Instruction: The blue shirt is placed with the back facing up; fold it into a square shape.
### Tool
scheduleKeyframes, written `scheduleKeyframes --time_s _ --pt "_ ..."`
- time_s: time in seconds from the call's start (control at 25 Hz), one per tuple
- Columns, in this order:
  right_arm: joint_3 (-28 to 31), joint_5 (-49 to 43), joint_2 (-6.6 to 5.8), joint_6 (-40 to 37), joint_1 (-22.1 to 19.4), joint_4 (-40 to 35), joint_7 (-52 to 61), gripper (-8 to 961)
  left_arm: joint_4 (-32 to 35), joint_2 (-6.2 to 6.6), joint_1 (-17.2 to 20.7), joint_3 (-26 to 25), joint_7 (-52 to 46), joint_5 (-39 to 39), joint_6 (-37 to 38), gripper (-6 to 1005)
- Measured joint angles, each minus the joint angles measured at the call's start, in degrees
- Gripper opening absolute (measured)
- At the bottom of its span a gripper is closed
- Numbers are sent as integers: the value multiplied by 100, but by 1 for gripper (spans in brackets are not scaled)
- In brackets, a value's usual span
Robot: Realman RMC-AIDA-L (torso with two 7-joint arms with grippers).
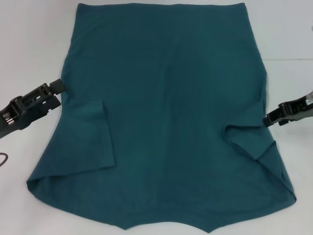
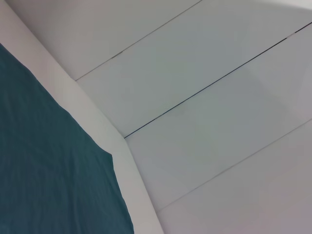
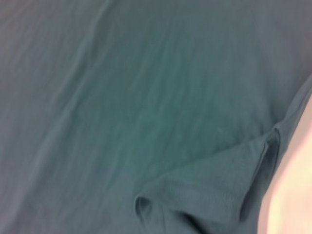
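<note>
- The blue shirt (image 1: 166,107) lies spread flat on the white table (image 1: 34,44), filling most of the head view, its straight hem at the far side and its wider shoulder end near the robot
- Both sleeves are folded inward onto the body: one flap lies on the left side (image 1: 93,142), another, more crumpled, on the right (image 1: 249,139)
- The left gripper (image 1: 57,87) sits at the shirt's left edge, its black tip just touching or just beside the fabric; its fingers are fully open
- The right gripper (image 1: 268,119) sits at the shirt's right edge, its tip at the fabric just above the folded sleeve; the fingers are partly open, but whether cloth is pinched between them cannot be told
- The left wrist view shows a corner of the shirt (image 2: 44,165) against the white table edge (image 2: 97,122)
- The right wrist view shows the teal fabric (image 3: 136,97) close up, with the folded sleeve hem (image 3: 204,190) lying on it
</note>
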Motion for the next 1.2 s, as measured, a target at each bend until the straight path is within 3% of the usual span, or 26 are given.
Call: scheduleKeyframes --time_s 0.56,0.96,1.2 --pt "-156 -296 406 1034 -20 146 -38 476 -3 -9 27 0 -26 0 1 960" --pt "-316 -298 470 1520 -13 417 -34 476 -3 -9 18 0 -16 -2 1 960" --pt "-320 -271 638 1976 -11 523 -70 477 -10 -9 16 0 -4 -17 -7 960"
